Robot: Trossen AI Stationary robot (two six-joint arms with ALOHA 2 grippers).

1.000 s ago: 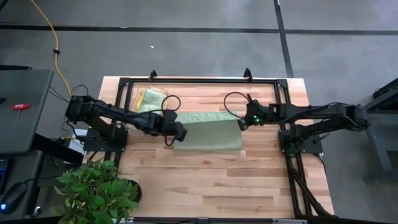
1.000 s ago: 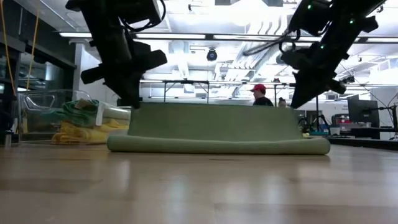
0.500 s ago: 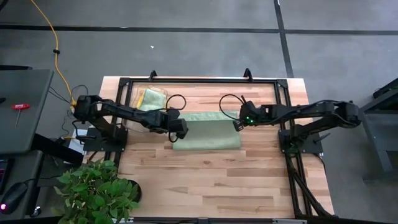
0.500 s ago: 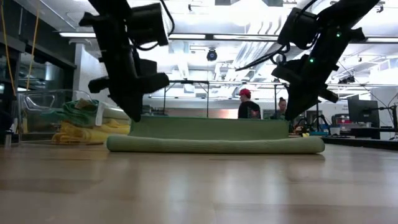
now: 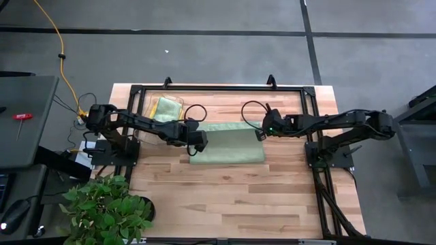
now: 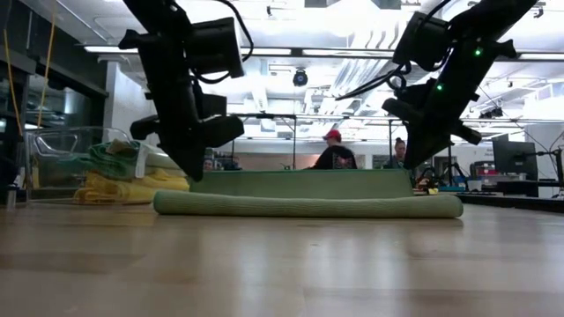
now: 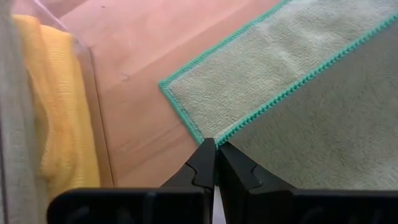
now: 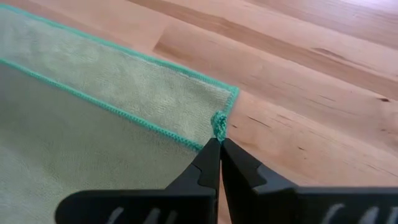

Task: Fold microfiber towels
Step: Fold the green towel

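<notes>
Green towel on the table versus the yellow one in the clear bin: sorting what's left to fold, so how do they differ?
The green towel lies spread and half-folded on the wood, pinched at its corners by the left gripper and right gripper; the yellow towel sits bunched in the clear bin, untouched. Both look like soft cloth.

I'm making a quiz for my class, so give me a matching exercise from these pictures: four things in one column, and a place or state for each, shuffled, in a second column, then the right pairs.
Things:
1. left claw
2. right claw
3. yellow towels
4. leafy plant

Places or states:
A. lying in the clear bin at the table's far left
B. shut on the green towel's corner at its right end
C. standing on the table's near left corner
D. shut on the green towel's edge at its left end

Pairs: 1-D, 2-B, 3-A, 4-C
</notes>
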